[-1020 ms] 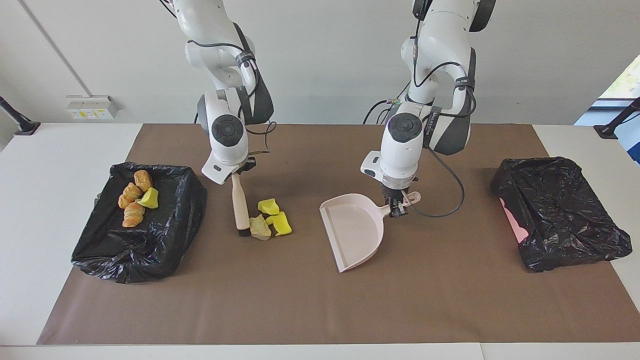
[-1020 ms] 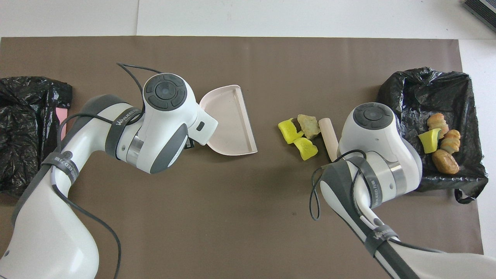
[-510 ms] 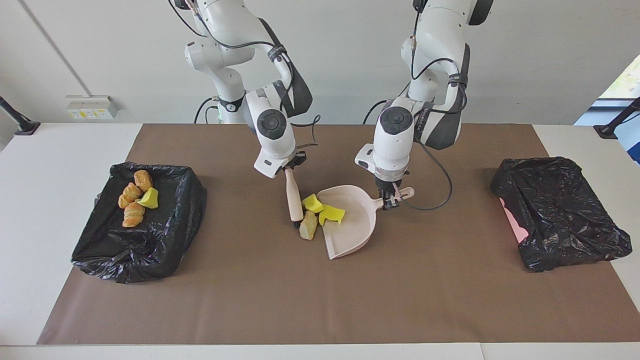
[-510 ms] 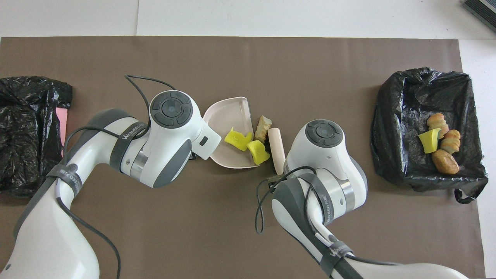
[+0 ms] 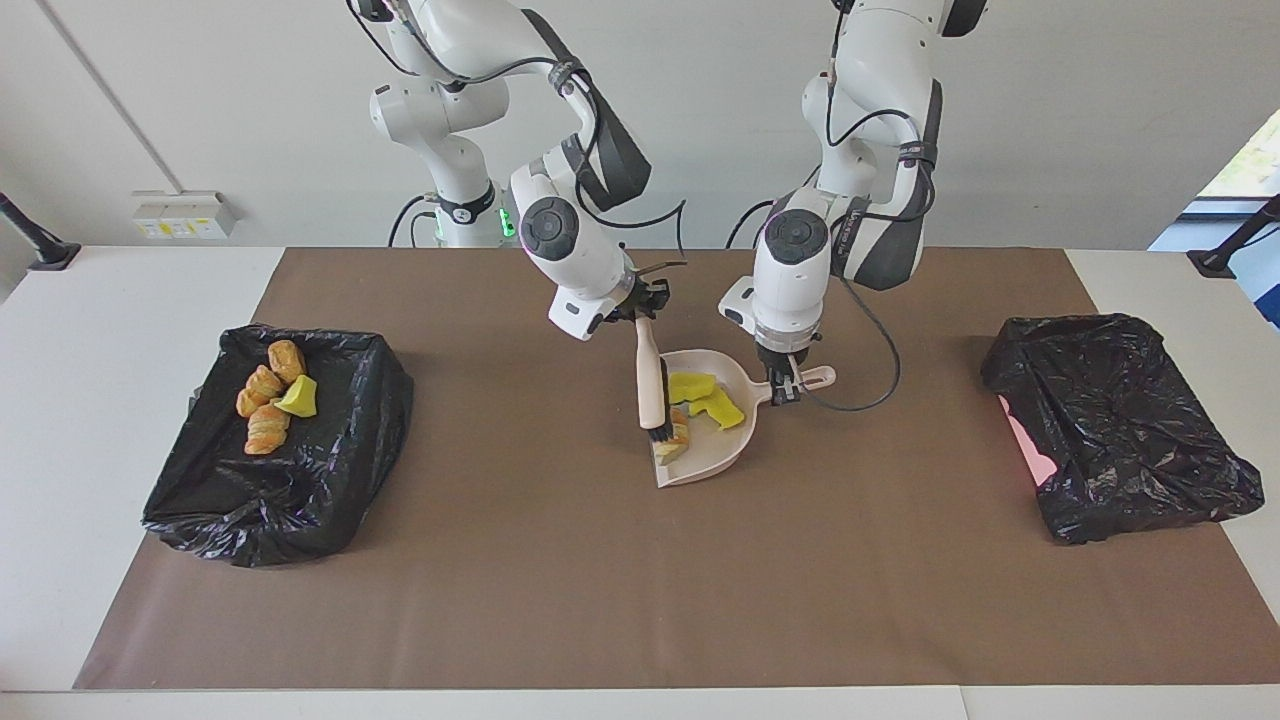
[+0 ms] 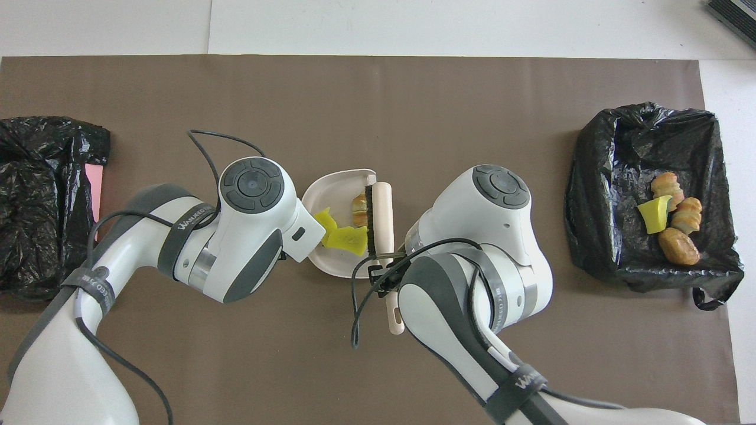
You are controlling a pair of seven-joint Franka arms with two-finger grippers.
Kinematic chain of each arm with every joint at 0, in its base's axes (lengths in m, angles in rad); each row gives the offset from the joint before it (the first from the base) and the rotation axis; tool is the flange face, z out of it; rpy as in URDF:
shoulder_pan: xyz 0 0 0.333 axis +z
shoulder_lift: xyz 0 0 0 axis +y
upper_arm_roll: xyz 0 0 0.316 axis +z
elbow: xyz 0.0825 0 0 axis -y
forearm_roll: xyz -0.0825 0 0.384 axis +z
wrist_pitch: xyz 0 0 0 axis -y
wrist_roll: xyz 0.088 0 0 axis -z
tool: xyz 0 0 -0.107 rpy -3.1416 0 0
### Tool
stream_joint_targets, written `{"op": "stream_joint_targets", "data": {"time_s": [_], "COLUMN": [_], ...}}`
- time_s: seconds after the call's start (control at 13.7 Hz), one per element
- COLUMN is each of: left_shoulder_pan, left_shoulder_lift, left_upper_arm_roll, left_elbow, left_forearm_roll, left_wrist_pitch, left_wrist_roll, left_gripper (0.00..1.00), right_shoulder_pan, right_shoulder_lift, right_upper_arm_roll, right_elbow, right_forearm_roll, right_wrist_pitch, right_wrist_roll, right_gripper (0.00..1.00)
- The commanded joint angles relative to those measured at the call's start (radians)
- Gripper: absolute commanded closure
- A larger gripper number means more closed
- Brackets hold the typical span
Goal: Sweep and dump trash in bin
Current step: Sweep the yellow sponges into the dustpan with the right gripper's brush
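pale pink dustpan [image 5: 722,452], handle clamped in the left gripper [image 5: 783,394], holds the trash [image 5: 705,402] behind the brush [image 5: 652,385] gripped by the right gripper [image 5: 640,303]; the bin [image 5: 330,440] lies toward the right arm's end.

On my overhead feed: pale pink dustpan [image 6: 336,189] mid-mat, holding two yellow sponge bits [image 6: 342,236] and one bread chunk [image 6: 358,206]. Beige-handled brush [image 6: 383,218] lies along the pan's open edge, bristles toward the chunk. Black-lined bin [image 6: 596,195] at the right arm's end, containing three pastries [image 6: 678,245] and one sponge piece [image 6: 652,215]. Second black bag [image 6: 41,195] at the left arm's end. I see both arms' wrists over the pan's sides; their fingers are hidden.
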Motion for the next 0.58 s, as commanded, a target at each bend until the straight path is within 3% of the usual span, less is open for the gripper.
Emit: {"op": "stream_joint_targets", "data": {"time_s": [0.0,0.15,0.29,0.51], "left_shoulder_pan": [0.015,0.018,0.053,0.075], "left_shoulder_lift": [-0.036,-0.033,-0.038,-0.041], "left_upper_arm_roll": [0.007,0.008,0.007,0.013], "left_elbow": [-0.044,-0.035,-0.032,-0.02], "left_forearm_roll": [-0.013,-0.015,-0.015,-0.018], "left_wrist_pitch": [0.015,0.009,0.008,0.0], "left_wrist_roll": [0.036,0.036,0.04,0.063], "left_gripper": [1.0,1.0,1.0,1.0], "right_shoulder_pan": [-0.056,-0.055,-0.006,0.098], "right_shoulder_lift": [-0.088,-0.152,-0.211,-0.326], "right_upper_arm_roll": [-0.011,-0.005,0.002,0.002], "right_elbow": [0.018,0.018,-0.02,-0.214], "right_forearm_roll": [-0.038,-0.174,-0.221,-0.216], "right_wrist_pitch": [-0.13,-0.22,-0.271,-0.163], "right_wrist_roll": [0.001,0.095,0.25,0.327], "right_gripper": [1.0,1.0,1.0,1.0]}}
